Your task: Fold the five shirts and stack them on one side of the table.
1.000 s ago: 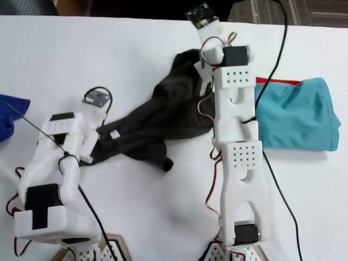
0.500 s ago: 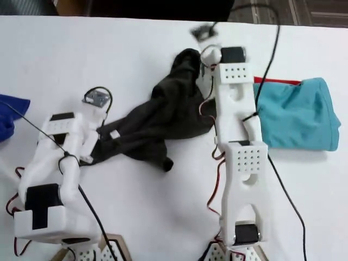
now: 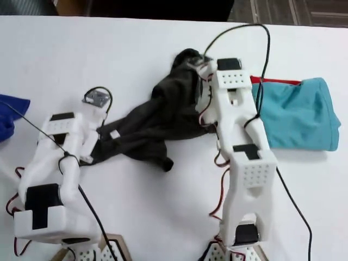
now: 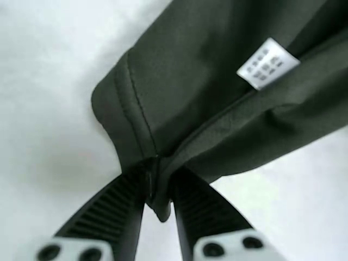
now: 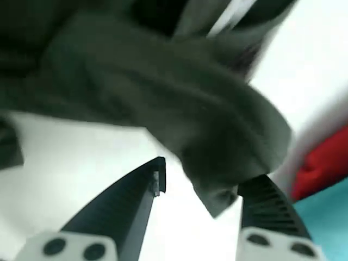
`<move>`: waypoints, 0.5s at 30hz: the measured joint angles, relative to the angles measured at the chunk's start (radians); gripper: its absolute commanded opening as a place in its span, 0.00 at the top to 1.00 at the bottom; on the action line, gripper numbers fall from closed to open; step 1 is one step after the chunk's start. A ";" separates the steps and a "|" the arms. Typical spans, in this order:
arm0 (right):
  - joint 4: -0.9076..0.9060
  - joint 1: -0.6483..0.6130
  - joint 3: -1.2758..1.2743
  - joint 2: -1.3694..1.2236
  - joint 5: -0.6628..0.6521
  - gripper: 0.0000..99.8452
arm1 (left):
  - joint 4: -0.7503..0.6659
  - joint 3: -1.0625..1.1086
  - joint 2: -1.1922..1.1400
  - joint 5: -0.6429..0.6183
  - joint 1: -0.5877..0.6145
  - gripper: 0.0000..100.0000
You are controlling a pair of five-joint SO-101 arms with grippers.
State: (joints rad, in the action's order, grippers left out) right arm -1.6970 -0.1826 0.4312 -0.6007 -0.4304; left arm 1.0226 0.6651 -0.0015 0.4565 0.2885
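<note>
A dark grey shirt (image 3: 163,117) lies crumpled across the middle of the table. My left gripper (image 4: 158,187) is shut on its hem, close to a white label (image 4: 267,62); in the high view this gripper (image 3: 91,153) sits at the shirt's near-left end. My right gripper (image 5: 212,182) is open, with a rounded fold of the dark shirt (image 5: 217,157) hanging between its fingers. The right arm (image 3: 231,87) stands over the shirt's far end. A folded teal shirt (image 3: 296,114) lies on the right with a red shirt (image 3: 277,81) under it.
A blue shirt (image 3: 11,114) lies at the table's left edge. Cables run along the right arm and across the teal shirt. White table (image 3: 81,49) stretches along the far side and between the two arm bases.
The right arm has drawn back from the far table edge and lowered its gripper onto the far end of the dark shirt. The left arm has kept still.
</note>
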 measured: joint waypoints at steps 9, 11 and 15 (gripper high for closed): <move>0.091 -0.002 -0.358 0.358 -0.069 0.78 | 0.000 0.000 0.000 0.000 0.000 0.97; 0.135 0.006 -0.365 0.439 -0.069 0.78 | 0.000 0.000 0.000 0.000 0.000 0.97; 0.302 0.058 -0.374 0.491 0.025 0.78 | 0.000 0.000 0.000 0.000 0.000 0.97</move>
State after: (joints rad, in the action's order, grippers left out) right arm -1.3947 -0.1243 0.0568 -0.1097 -0.4058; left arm 1.0226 0.6651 -0.0015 0.4565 0.2885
